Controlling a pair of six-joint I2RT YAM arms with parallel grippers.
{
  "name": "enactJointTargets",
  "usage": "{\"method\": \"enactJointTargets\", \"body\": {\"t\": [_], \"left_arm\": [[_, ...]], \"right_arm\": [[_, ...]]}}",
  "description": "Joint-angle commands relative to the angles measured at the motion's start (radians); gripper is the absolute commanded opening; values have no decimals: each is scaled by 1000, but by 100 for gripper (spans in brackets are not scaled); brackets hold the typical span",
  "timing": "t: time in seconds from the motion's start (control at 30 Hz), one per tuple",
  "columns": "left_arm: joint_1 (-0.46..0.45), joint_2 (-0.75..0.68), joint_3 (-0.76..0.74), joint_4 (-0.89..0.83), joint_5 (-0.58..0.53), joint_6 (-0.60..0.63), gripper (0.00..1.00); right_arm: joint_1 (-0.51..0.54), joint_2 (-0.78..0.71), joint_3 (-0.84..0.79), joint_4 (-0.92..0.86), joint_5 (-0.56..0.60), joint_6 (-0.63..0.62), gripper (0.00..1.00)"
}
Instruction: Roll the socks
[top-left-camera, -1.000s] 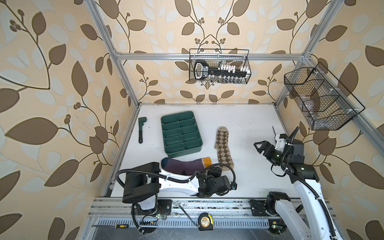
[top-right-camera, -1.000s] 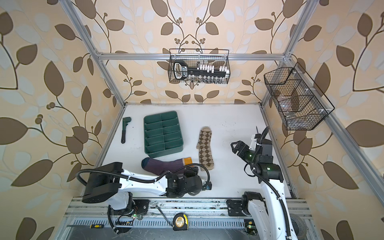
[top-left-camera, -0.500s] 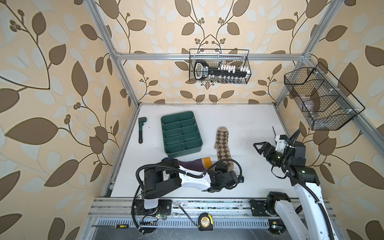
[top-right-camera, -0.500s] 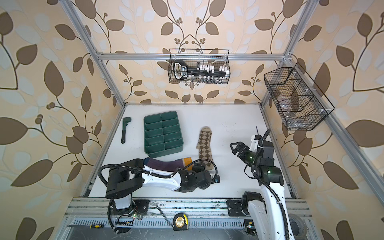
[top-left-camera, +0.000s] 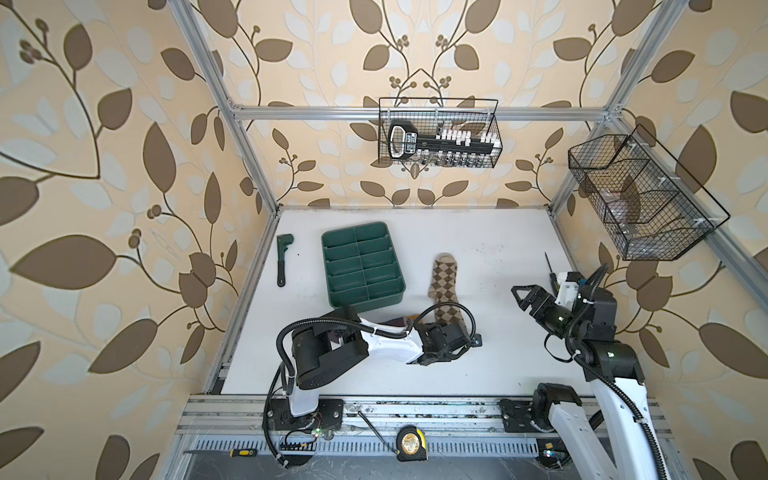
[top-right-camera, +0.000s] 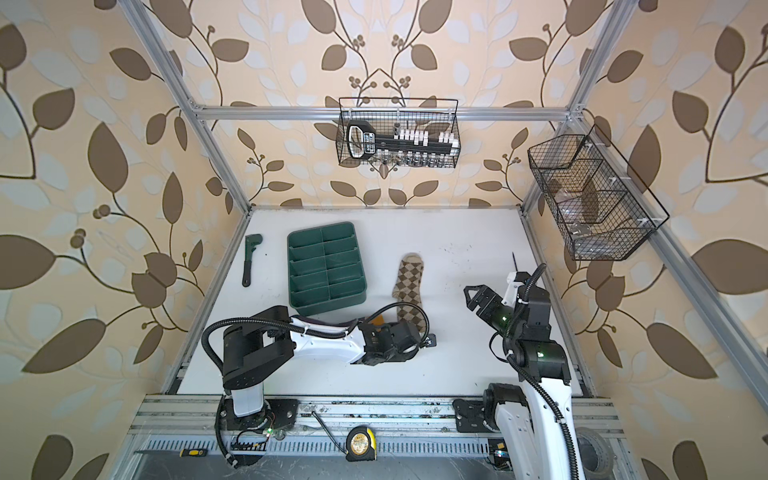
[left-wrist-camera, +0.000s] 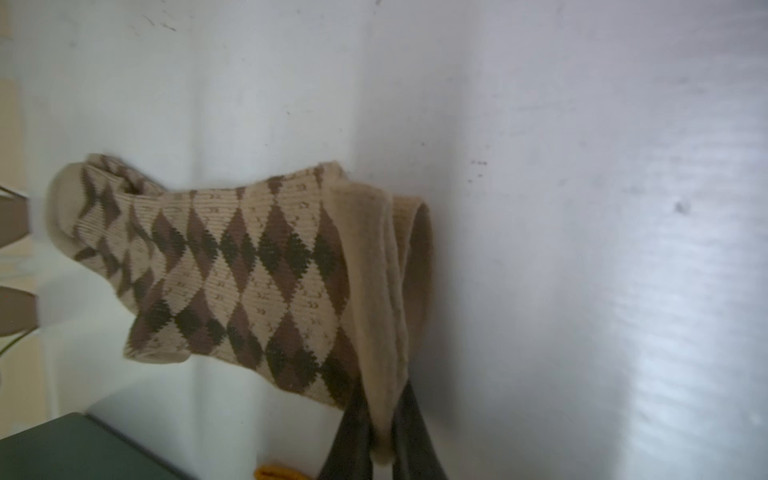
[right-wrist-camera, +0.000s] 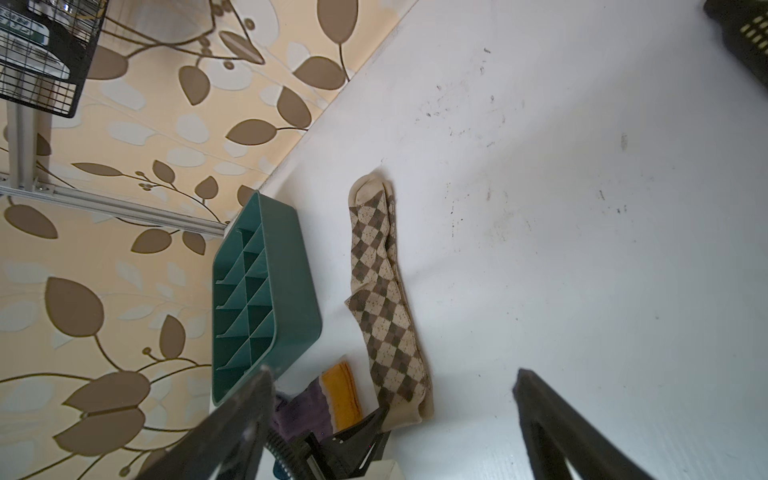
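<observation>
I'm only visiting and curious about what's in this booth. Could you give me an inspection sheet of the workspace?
Surface: white table, scuffed.
Job's things: argyle sock lies mid-table; purple sock is beside it, mostly hidden under the left arm.
Clutter: green tray and wrench on the table; tape measure and screwdriver on the front rail.
Grippers: left gripper shut on the argyle sock's cuff; right gripper open, holding nothing.
Cables: black cable loops over the left arm.
Surroundings: leaf wallpaper; back basket and side basket hang on the walls.
</observation>
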Motion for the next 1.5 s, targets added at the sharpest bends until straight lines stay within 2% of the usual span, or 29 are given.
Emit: {"method": "enactJointTargets", "body": {"t": [0.0,0.17,0.33,0.5,0.63,0.77,1.03,1.1,1.23,1.3,1.47], "left_arm": [[38,-34,76,-229,256,-38,9],[100,31,180,-396,384,-36,0],[144,78,233,-463,476,-42,0],[183,93,271,-513,569,-42,0],[218,123,297,-539,612,-46,0],[244,141,310,-542,651,-56,0],[288,145,332,-552,710,-72,0],[290,147,334,-552,714,-74,0],[294,157,342,-557,719,-77,0],[296,161,344,-556,720,-76,0],[297,155,342,-558,727,-79,0]], "right_arm": [[6,-26,3,-6,71,-70,90],[55,-92,22,-3,184,-176,86],[173,-157,56,66,284,-355,81],[264,-250,56,151,288,-716,77],[297,-224,105,72,282,-969,73],[435,-193,142,-76,296,-1227,69],[656,-307,29,-204,255,-1559,64],[684,-309,-20,-225,253,-1625,62],[795,-203,-93,-174,306,-1613,59],[885,-142,-138,-95,380,-1601,60],[1170,86,-229,118,653,-1640,67]]}}
